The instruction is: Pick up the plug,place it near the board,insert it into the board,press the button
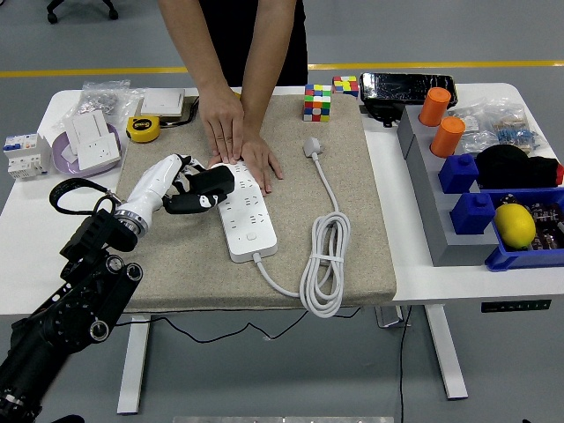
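Just beyond our left hand [181, 187], a person's two hands [240, 141] press flat on the far end of the white power strip [245, 214]. Its coiled cord [324, 256] lies well right of our fingers. The strip and cord sit on a beige mat [352, 176] over the white table [414, 256]. Our fingers appear to curl around the black plug [209, 183], which is held over the strip's left edge.

A person's hands [238, 141] block the power strip's [246, 211] far end; near end clear.
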